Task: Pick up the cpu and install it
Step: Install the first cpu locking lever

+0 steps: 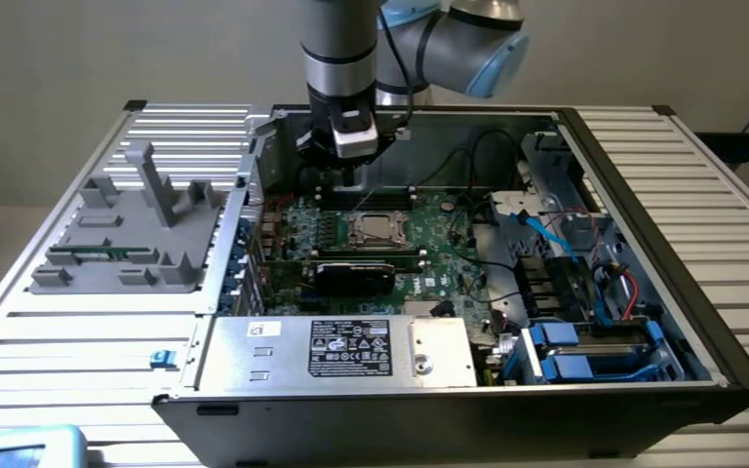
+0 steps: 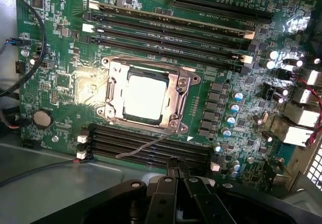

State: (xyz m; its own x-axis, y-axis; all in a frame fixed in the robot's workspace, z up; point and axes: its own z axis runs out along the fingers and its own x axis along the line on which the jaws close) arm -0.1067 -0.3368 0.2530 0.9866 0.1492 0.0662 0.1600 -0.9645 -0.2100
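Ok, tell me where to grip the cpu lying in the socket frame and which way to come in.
Grip the cpu by two opposite edges of its silvery top, coming straight down from above. The metal socket frame hems in every side, so a sideways approach looks blocked.

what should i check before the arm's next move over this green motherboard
1. Silvery square cpu sits inside the metal socket frame: ok.
2. Cpu lies level in the frame: cannot tell.
3. Black gripper is shut and holds nothing: ok.
4. Gripper is apart from the cpu: ok.
5. Thin grey socket lever sticks out across the black memory slots beside the frame: not ok.
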